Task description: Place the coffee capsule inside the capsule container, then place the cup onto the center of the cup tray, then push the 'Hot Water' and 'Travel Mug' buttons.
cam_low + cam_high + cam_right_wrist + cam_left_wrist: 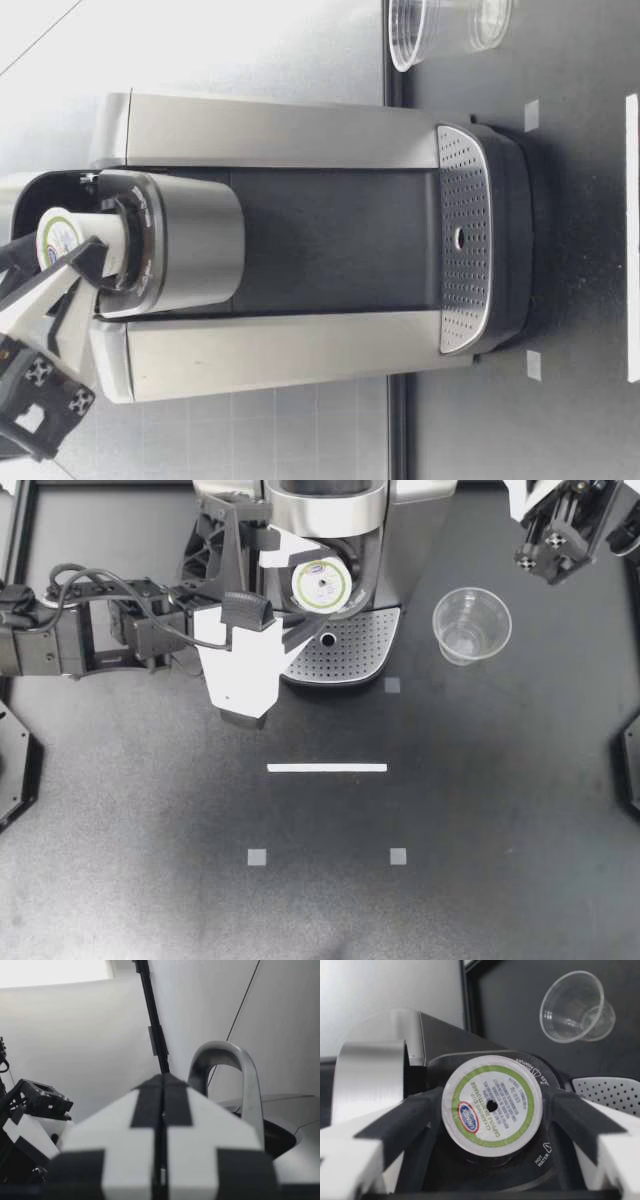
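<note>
The coffee capsule (320, 583) sits lid-up in the capsule container of the coffee machine (420, 520). My left gripper (308, 592) reaches in from the left and stands open around it. In the left wrist view the capsule (492, 1110) lies between the dark pads (405, 1120), which stand close by its rim on either side. The low view shows my left gripper (85, 265) at the capsule (58, 235) on top of the machine. A clear plastic cup (472, 625) stands upright on the table beside the perforated cup tray (345, 650). My right gripper (550, 555) hangs shut at the back right, holding nothing.
A white tape strip (327, 768) and small grey square markers (398, 856) lie on the black table in front of the machine. The machine's raised silver handle (225, 1065) shows ahead of my right gripper (162, 1110).
</note>
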### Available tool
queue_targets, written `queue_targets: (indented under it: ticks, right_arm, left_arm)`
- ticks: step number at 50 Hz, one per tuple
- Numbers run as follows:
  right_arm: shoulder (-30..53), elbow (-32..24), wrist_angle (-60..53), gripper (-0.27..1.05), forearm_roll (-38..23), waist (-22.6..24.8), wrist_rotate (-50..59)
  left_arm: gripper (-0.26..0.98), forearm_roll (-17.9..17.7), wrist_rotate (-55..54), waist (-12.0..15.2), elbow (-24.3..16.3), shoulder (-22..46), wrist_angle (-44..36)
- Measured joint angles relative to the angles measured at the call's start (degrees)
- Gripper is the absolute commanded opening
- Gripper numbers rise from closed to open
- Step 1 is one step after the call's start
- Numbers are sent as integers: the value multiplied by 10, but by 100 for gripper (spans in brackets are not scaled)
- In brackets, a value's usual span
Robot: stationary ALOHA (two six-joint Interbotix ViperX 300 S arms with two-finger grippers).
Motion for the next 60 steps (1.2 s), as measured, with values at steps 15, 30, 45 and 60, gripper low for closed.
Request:
queue_targets:
  ticks: [15, 30, 45, 60]
  right_arm:
    - [0, 1, -4, 8, 0, 0, 1]
    - [0, 3, -4, 8, 0, 0, 3]
    - [1, 10, -4, 8, 0, 0, 11]
    - [-3, 25, -4, 8, 0, 0, 13]
  left_arm:
    - [74, 1, -16, -1, 5, 0, -6]
    - [75, 1, -24, -2, 14, -1, -6]
    - [75, 1, -23, -20, 14, -25, -6]
    - [75, 5, -33, -22, 30, -46, -9]
